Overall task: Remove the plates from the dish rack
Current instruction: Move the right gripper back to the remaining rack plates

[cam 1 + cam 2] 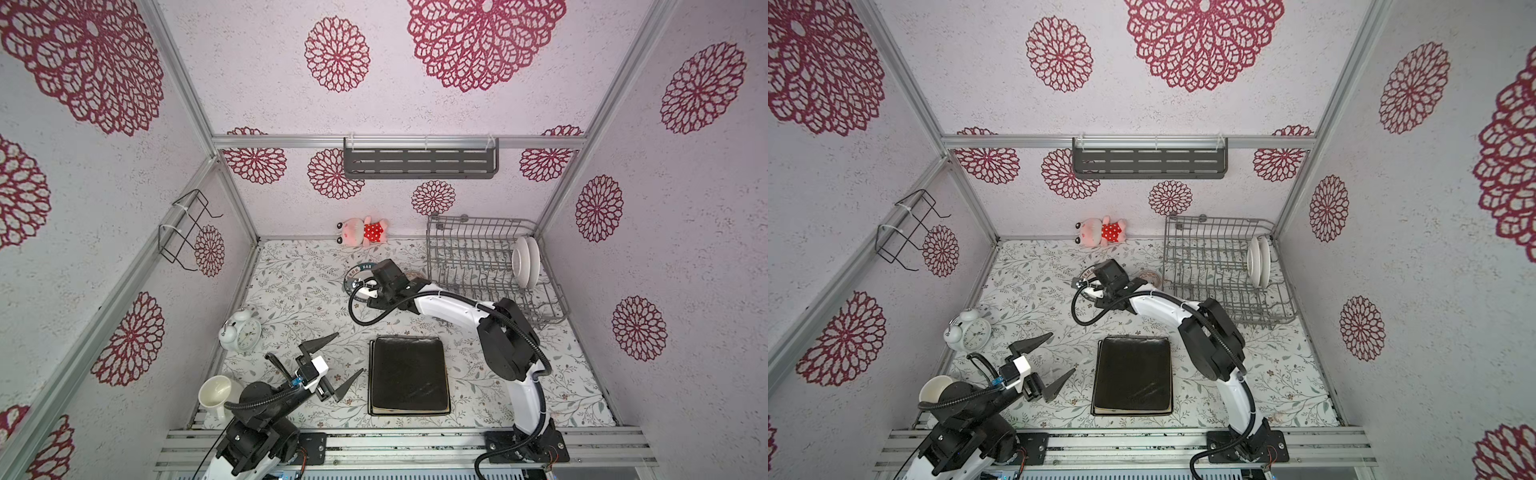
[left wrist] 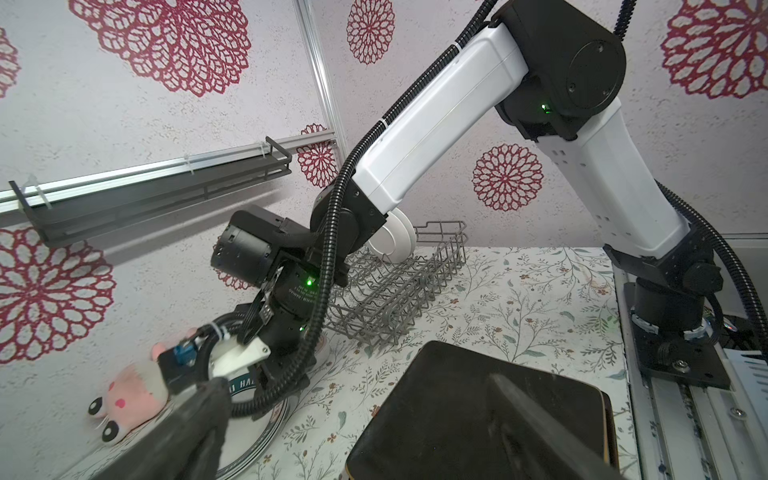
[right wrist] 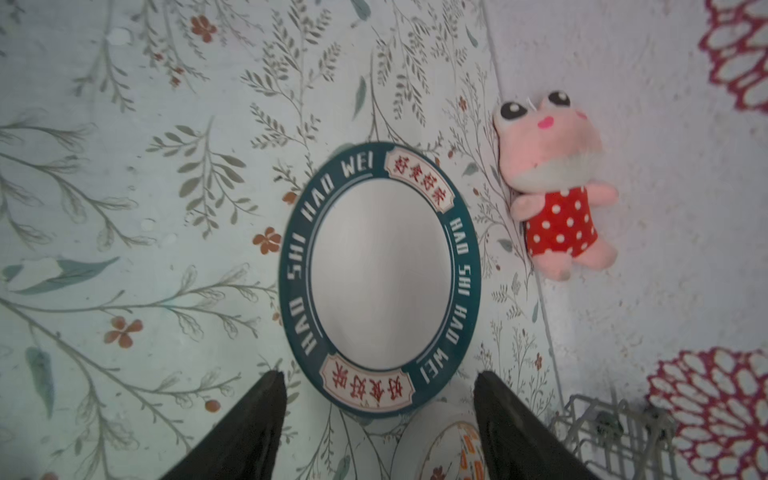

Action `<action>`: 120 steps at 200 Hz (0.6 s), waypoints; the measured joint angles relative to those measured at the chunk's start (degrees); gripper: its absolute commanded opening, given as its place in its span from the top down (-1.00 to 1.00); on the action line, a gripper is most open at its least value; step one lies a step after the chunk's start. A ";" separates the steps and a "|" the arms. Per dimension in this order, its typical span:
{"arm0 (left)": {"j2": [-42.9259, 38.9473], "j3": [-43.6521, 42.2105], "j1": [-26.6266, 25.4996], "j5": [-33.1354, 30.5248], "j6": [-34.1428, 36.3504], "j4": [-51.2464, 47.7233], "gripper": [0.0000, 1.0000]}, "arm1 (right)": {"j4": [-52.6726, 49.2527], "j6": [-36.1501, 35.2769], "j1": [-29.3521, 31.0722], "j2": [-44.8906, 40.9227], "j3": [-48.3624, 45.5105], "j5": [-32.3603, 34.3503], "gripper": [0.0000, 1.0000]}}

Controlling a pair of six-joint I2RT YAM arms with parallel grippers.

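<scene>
Located dish rack [image 1: 469, 232] at far right of the surface [image 1: 291, 291], set into the corner of the far and right walls. Counted two round white plates [image 1: 527, 262] standing on edge between the tines along its right side, close together. Recorded a stack of square plates [image 1: 408, 376] lying flat at near centre, black one on top. Recorded a round teal-rimmed plate [image 3: 380, 278] lying flat on the surface left of the rack, towards the far wall, with a small patterned bowl [image 3: 440, 449] just beside it on the rack side. Found right gripper [image 3: 378, 374] poised over that plate's rim, fingers apart and clamped on nothing; could not confirm contact with the plate. Found left gripper [image 1: 349, 352] at near left, just left of the square stack, fingers spread wide, holding nothing. Noted pink plush toy [image 1: 363, 232] against the far wall, alarm clock [image 1: 241, 332] at the left edge, white mug [image 1: 216, 392] in the near left corner.
</scene>
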 measured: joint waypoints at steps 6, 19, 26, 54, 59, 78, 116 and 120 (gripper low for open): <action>0.00 0.00 0.02 0.00 0.00 0.00 -0.95 | -0.17 2.25 -1.70 -1.57 -1.07 -0.74 -0.50; 0.02 0.00 0.04 0.00 0.00 0.00 -0.95 | -0.37 6.99 -6.10 -6.25 -3.89 -2.32 -0.50; 0.02 0.00 0.04 -0.02 0.02 0.00 -0.95 | -0.46 9.18 -8.50 -9.01 -5.31 -2.93 -0.50; 0.00 0.00 0.09 -0.13 0.02 0.00 -0.95 | -0.09 17.84 -20.37 -22.69 -12.00 -6.08 -0.49; 0.02 0.00 0.09 -0.15 0.02 0.00 -0.95 | -0.11 18.99 -22.45 -24.94 -12.96 -6.49 -0.50; 0.02 0.00 0.17 -0.13 0.00 0.00 -0.95 | -0.28 22.91 -29.73 -32.54 -16.13 -8.72 -0.47; 0.02 0.00 0.31 -0.15 0.02 0.02 -0.95 | -4.57 28.37 -42.32 -38.27 -16.90 -18.34 -0.45; 0.02 0.00 0.31 -0.13 0.00 0.02 -0.95 | -5.27 28.92 -43.58 -38.18 -16.61 -19.37 -0.44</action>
